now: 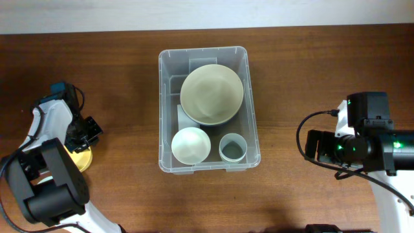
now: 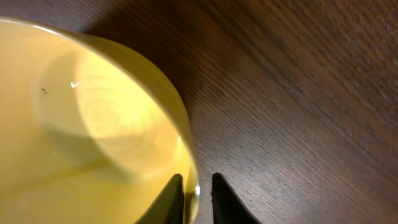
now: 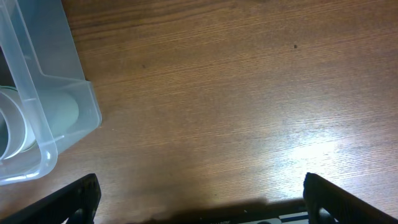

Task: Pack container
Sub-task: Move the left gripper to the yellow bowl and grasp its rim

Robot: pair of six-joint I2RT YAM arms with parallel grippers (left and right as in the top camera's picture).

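The left gripper [image 2: 198, 198], narrow astride the rim of the yellow bowl [image 2: 93, 124] left of the container [image 1: 253, 97] mid-surface [image 1: 310, 65], should pinch firmly and lift clear of its wall, while the right gripper [image 3: 199, 202] hangs wide and empty.

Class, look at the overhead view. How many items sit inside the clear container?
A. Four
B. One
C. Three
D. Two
C: the container holds a large bowl, a small white bowl and a cup, and nothing else.
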